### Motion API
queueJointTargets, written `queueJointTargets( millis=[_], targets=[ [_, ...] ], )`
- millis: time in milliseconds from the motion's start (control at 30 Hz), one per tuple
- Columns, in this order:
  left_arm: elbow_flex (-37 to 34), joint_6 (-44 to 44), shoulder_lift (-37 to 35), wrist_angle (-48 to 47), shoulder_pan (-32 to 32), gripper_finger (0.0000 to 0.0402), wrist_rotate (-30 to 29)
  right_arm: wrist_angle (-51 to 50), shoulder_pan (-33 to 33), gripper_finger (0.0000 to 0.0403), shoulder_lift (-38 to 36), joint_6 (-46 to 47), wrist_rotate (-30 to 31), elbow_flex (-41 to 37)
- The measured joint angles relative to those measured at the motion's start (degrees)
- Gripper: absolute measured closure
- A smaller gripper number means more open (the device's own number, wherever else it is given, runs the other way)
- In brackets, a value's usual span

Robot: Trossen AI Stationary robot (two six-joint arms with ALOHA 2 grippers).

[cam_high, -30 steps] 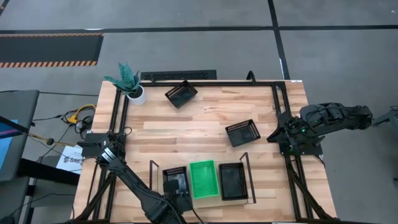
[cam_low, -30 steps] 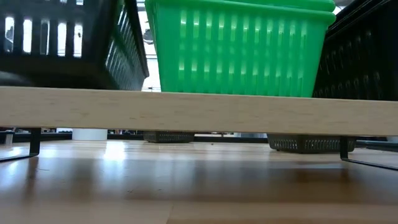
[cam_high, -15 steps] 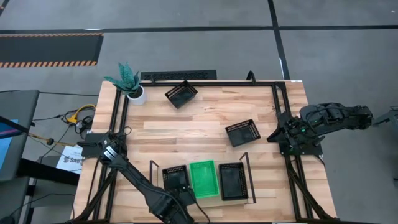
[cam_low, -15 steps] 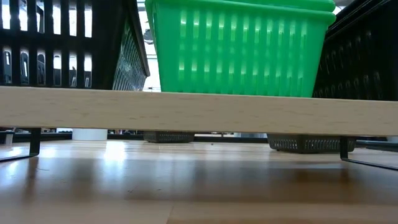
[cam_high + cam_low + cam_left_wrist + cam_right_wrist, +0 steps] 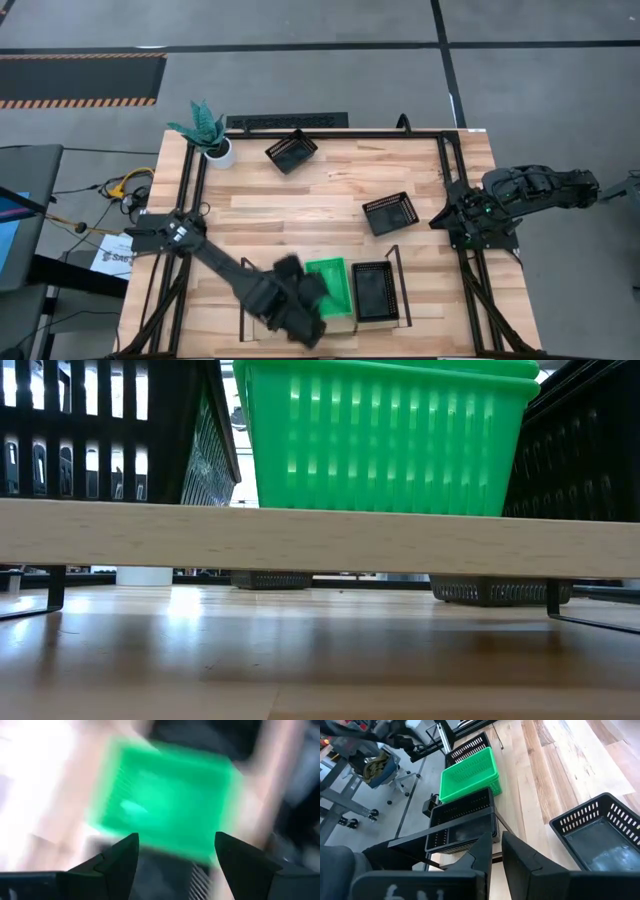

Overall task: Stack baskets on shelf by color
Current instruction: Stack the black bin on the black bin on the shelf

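Observation:
On the shelf (image 5: pixel 320 538) stand a black basket (image 5: pixel 100 430) at its left end, a green basket (image 5: pixel 328 288) in the middle and another black basket (image 5: pixel 375 290) at its right end, all resting by their bottoms on the board. My left gripper (image 5: pixel 175 855) is open, blurred, above the shelf's left part (image 5: pixel 290 300), with the green basket (image 5: pixel 165 800) ahead of it. In the high view its arm hides the left black basket. My right gripper (image 5: pixel 496 855) waits slightly open at the table's right edge (image 5: pixel 480 212).
Two loose black baskets lie on the table, one at the far side (image 5: pixel 291 150) and one right of the middle (image 5: pixel 390 213). A white pot with a green plant (image 5: pixel 205 132) and a long black bar (image 5: pixel 287 121) stand at the far edge.
The black basket at the shelf's left end has come down and settled on the board. My left arm has then risen from it and swung a little toward the green basket, in quick, blurred motion.

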Motion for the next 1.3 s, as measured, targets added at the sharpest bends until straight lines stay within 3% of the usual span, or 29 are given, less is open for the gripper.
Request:
queueJointTargets(
  millis=[100, 233, 333, 467, 700, 1000, 1200, 1300],
  targets=[
    [-0.69, -2.67, -1.24, -2.24, 4.29, 0.0157, -11.34, 0.00, 0.00, 0.0336, 0.00, -0.29, 0.01, 0.00],
    [-0.51, -6.68, -2.50, -4.68, 13.39, 0.0163, -18.34, 0.02, -0.10, 0.0336, -0.02, -0.40, 0.01, 0.02],
    [-0.63, -1.65, -2.52, -6.30, 21.50, 0.0164, -17.76, -0.04, -0.11, 0.0336, -0.02, -0.42, 0.01, 0.02],
    [-1.43, 12.67, -2.31, -6.31, 32.42, 0.0164, -10.46, -0.29, -0.11, 0.0336, -0.02, -0.41, 0.01, 0.02],
    [-5.99, 7.91, -2.23, -6.16, 46.47, 0.0165, -10.04, -1.77, -0.11, 0.0336, -0.02, -1.32, 0.01, 0.02],
    [-18.32, 1.17, -2.48, -1.88, 50.27, 0.0165, -9.71, -1.75, -0.11, 0.0336, -0.02, -2.75, 0.01, 0.02],
    [-20.81, -2.29, -2.48, -0.13, 51.80, 0.0165, -9.67, -1.74, -0.11, 0.0336, -0.02, -3.24, 0.01, 0.02],
    [-20.66, 8.59, -3.26, -0.22, 51.97, 0.0165, -11.62, -1.87, -0.11, 0.0336, -0.02, -3.40, 0.01, 0.02]
  ],
)
